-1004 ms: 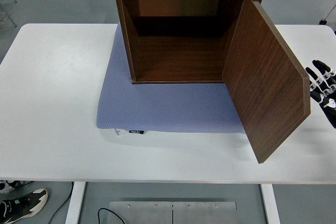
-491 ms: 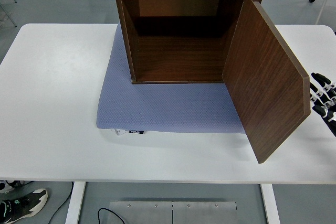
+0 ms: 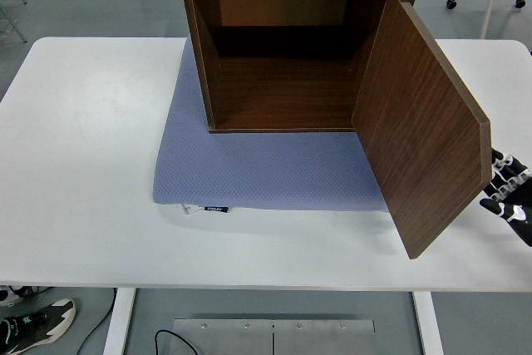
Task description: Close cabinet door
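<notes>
Bright even overhead light, sharp focus, soft shadow inside the cabinet [image 3: 283, 72]

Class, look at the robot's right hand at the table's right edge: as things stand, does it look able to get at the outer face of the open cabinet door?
Probably yes. The right hand sits just right of the door's free edge, on its outer side, with only bare table between them.

We see a white table [image 3: 83, 164] with a blue-grey mat [image 3: 266, 174] lying flat on it, under the wooden cabinet [image 3: 287, 47].
</notes>
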